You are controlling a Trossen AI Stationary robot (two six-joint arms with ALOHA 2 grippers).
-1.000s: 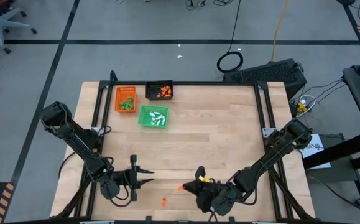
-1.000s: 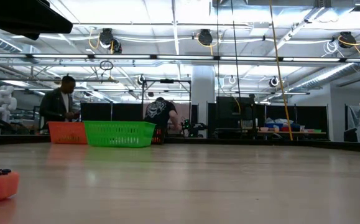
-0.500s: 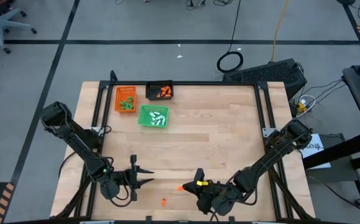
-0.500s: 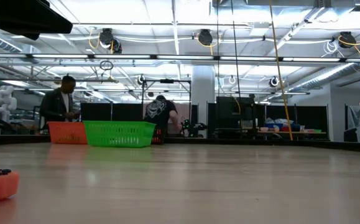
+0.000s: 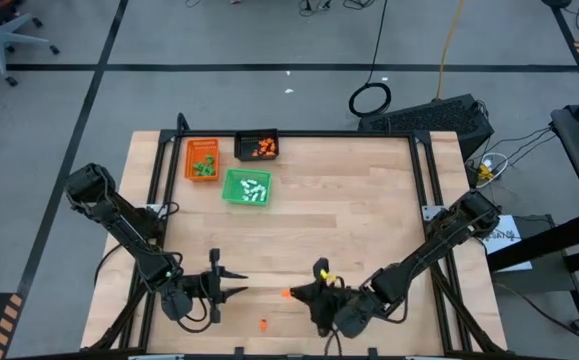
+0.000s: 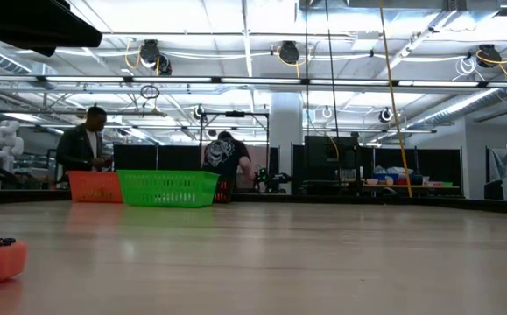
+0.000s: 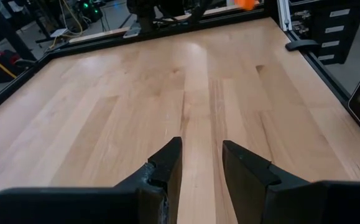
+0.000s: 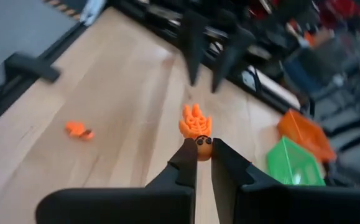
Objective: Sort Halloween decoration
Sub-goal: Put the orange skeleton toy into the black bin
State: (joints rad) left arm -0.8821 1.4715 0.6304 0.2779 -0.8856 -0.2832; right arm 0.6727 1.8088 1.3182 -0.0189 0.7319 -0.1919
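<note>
On a pale wood table [image 5: 349, 210], right end effector [image 8: 203, 154] clamping an orange piece [image 8: 196, 126], left end effector [image 7: 201, 160] parted, people beyond.

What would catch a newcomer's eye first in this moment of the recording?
Probably the right gripper near the table's front edge, shut on a small orange decoration piece. Another orange piece lies loose on the wood nearby. Next come the three bright trays at the far left: the orange tray, black tray and green tray, each already holding pieces. The left gripper waits open near the front left.
</note>
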